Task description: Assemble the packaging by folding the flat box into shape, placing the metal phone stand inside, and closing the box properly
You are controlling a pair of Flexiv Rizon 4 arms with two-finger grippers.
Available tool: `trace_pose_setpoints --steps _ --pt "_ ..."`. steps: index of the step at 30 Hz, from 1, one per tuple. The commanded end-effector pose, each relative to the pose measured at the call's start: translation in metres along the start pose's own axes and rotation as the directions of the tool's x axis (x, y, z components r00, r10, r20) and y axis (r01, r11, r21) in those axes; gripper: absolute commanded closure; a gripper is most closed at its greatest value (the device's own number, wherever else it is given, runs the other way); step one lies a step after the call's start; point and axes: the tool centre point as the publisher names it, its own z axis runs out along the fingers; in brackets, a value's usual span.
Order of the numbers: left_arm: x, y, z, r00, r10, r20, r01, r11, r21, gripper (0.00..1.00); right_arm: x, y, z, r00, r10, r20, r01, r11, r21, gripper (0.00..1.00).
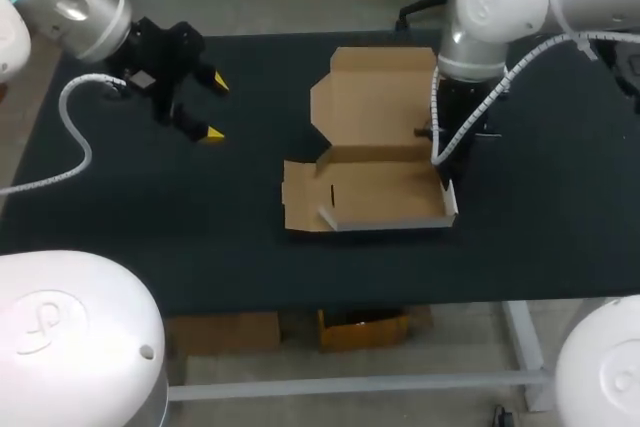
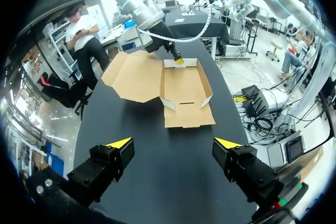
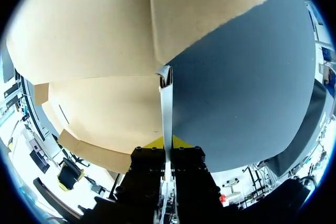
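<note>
While my right claw (image 3: 168, 142) is clamped on 1 side wall (image 3: 166, 103) of the cardboard box (image 1: 370, 162), my left claw (image 1: 215, 108) hangs spread wide above the table (image 1: 150, 207), gripping nothing.

Seen from the head view, the box sits a little toward 3 o'clock from the black table's middle. Its lid (image 1: 375, 97) lies open toward 12 o'clock, joined to the tray (image 1: 385, 202) along a fold. The tray has a low wall standing along its 6 o'clock edge and another at its 3 o'clock end. At the 9 o'clock end a flap (image 1: 298, 197) lies flat on the table. A short slot (image 1: 332, 195) is cut in the tray floor near that end.

My right arm (image 1: 490, 7) comes in from 1 o'clock and drops down onto the tray's 3 o'clock end. In the right wrist view both of my yellow tips press on that upright wall from 2 sides, and the thin pale edge of the cardboard runs out between them. Tan tray floor lies on 1 side of the wall and black table on the other, with the lid ahead.

My left claw is at about 10 o'clock from the box, well apart from it. In the left wrist view its 2 yellow tips stand far apart with only black table between them. The box is ahead of them, its flat flap nearest, and my right claw's yellow tip shows at the far wall.
</note>
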Motion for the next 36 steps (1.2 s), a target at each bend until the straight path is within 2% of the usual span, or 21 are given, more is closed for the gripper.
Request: trace_pose_setpoints --steps 1,7,23,36 --pt "-0.001 0.001 0.001 1.0 0.002 -0.006 -0.002 1.0 -0.002 0.0 0.004 0.005 -0.002 1.0 -0.003 0.031 0.002 1.0 0.031 1.0" --pt "-0.001 0.001 0.001 1.0 0.002 -0.006 -0.002 1.0 -0.002 0.0 0.003 0.006 -0.002 0.998 -0.012 0.055 0.009 0.999 0.05 1.0" --pt "-0.001 0.001 0.001 1.0 0.002 -0.006 -0.002 1.0 -0.002 0.0 0.007 0.004 0.011 0.999 -0.016 0.041 0.013 0.997 0.074 1.0" --pt "-0.001 0.001 0.001 1.0 0.002 -0.006 -0.002 1.0 -0.002 0.0 0.001 0.014 0.024 1.0 0.012 0.001 -0.012 0.999 0.049 1.0"
